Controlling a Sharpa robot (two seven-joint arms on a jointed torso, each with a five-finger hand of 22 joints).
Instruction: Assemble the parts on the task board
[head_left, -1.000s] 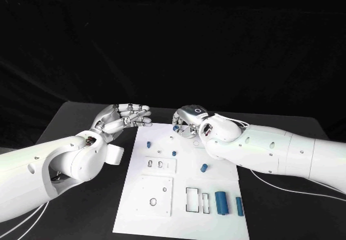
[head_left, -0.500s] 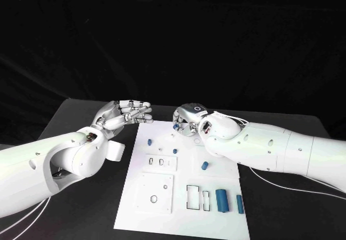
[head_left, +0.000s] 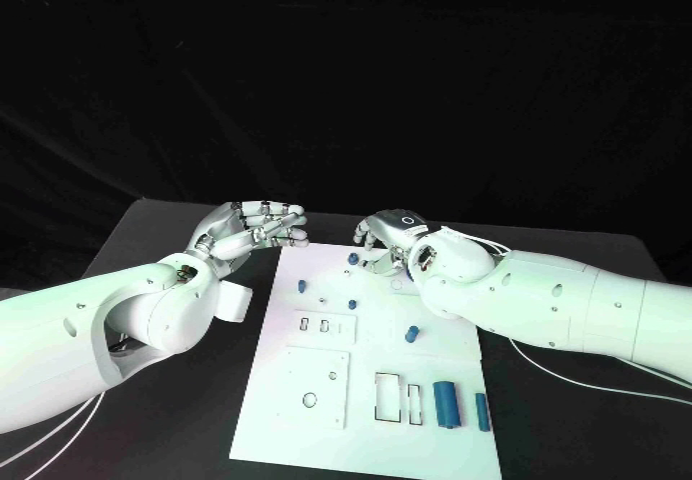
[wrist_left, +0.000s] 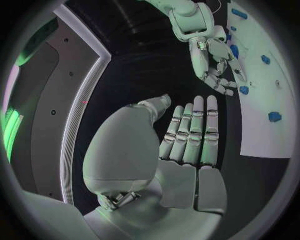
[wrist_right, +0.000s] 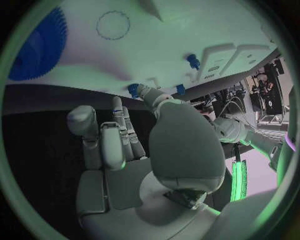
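The left hand (head_left: 257, 228) hovered empty beside the task board (head_left: 378, 400), fingers straight and close together. The right hand (head_left: 384, 238) reached one fingertip to a small blue part (head_left: 353, 258) at the board's far edge, holding nothing.

Right hand (wrist_right: 134, 150) over the white task board (wrist_right: 156, 40), fingertip at a small blue part (wrist_right: 133, 89)

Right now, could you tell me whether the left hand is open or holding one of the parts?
Open. The left hand holds nothing: in its wrist view the fingers lie straight, side by side, with a bare palm, beside the task board.
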